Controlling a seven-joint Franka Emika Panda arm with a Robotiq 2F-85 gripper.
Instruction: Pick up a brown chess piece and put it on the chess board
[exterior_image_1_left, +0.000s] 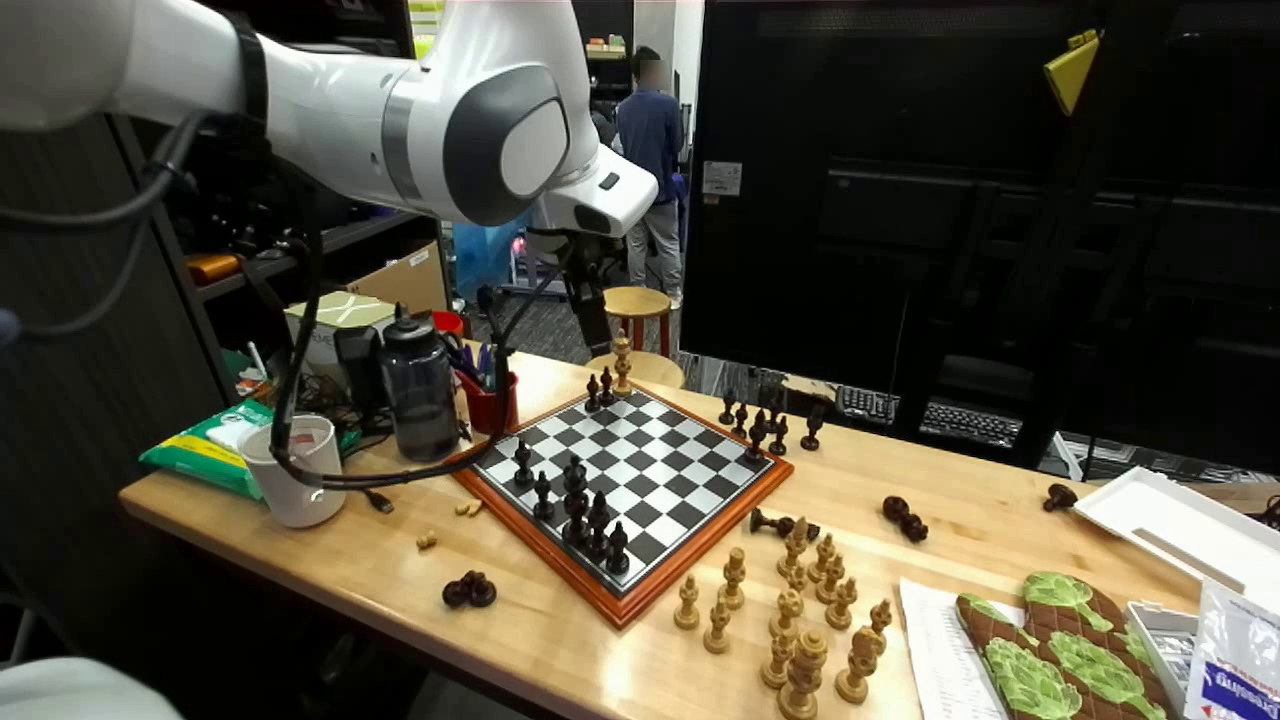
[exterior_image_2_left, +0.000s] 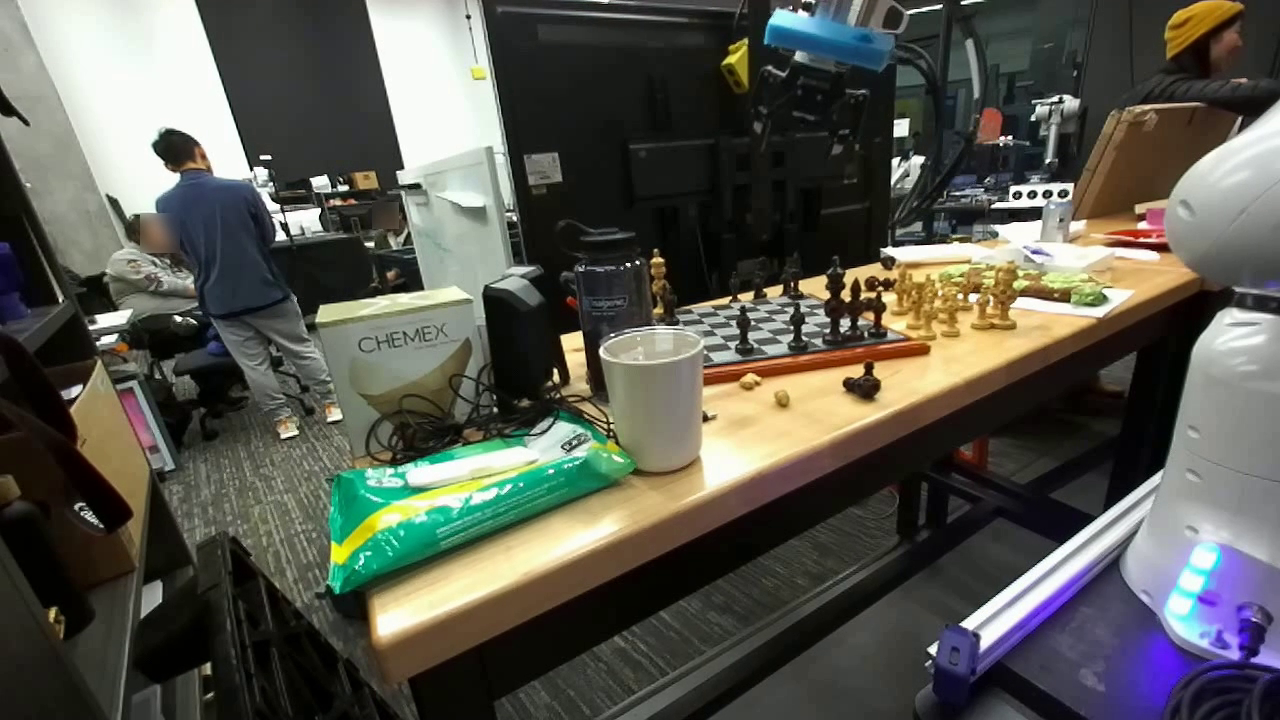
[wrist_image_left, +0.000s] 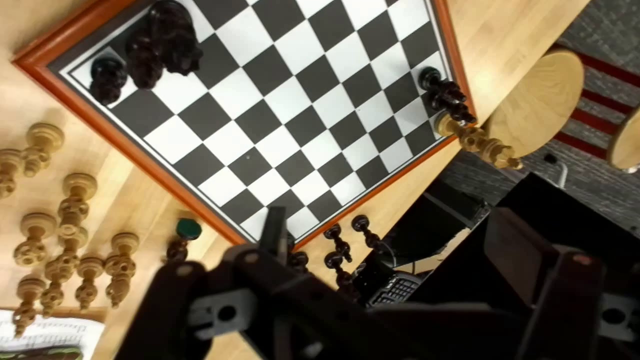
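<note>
Gripper (wrist_image_left: 392, 232) is empty, jaws apart; a lt-brown pc (wrist_image_left: 474, 140) stands on the chess board (wrist_image_left: 280, 145) at a corner, so placing's prob done, w/ at most a retreat left.

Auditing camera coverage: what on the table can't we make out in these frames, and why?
Chess board, in an exterior view: one end hidden behind the white mug.
Dark pieces by its lower corner, wrist view: partly hidden behind the gripper.
Light-brown piece, wrist view: cut off by the left edge.
Printed sheet, in an exterior view: lines too small to read, partly covered by the oven mitt.
</note>
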